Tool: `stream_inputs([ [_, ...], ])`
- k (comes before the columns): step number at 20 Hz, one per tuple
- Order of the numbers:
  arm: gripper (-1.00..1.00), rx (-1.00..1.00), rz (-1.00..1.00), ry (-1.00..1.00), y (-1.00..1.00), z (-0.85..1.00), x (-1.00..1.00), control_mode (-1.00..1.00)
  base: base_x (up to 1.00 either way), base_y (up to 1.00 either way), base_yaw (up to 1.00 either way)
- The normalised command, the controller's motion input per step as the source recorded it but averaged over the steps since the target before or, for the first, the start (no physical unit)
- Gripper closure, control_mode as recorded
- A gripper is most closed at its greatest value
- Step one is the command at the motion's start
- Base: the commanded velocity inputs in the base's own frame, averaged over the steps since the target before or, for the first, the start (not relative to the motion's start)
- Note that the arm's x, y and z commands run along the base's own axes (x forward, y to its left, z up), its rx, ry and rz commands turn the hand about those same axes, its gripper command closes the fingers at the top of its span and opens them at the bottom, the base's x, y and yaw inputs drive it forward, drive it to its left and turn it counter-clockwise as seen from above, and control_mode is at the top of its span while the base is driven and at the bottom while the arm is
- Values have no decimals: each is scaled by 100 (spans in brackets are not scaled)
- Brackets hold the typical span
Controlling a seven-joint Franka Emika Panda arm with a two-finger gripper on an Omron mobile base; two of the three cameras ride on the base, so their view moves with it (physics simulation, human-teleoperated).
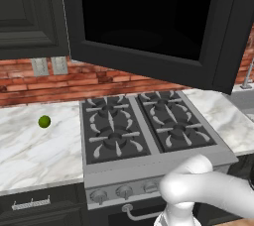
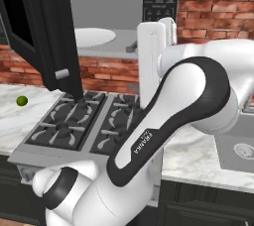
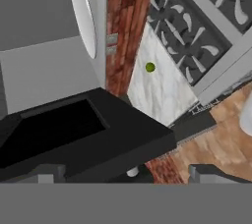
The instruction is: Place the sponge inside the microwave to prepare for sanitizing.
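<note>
The large black box microwave [image 2: 99,17] stands open above the stove, its pale round plate [image 2: 94,36] bare. The sponge's location cannot be determined. Gripper [image 3: 128,174]: fingers spread, nothing held. Risk: the swung-out dark-windowed door [image 1: 149,22] obstructs arm travel; collision likely.

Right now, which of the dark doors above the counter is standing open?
The microwave door, swung wide above the stove, showing the light grey inside and the pale plate. The panelled cabinet door beside it is shut.
</note>
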Motion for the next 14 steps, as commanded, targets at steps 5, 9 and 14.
stream_inputs([
  [5, -100, 0, 0, -11, 1, -2, 20, -100, 0, 0, 0],
  [9, -100, 3, 8, -14, 18, 0, 0, -100, 0, 0, 0],
  [14, -100, 3, 12, -12, 19, 1, 0, -100, 0, 0, 0],
])
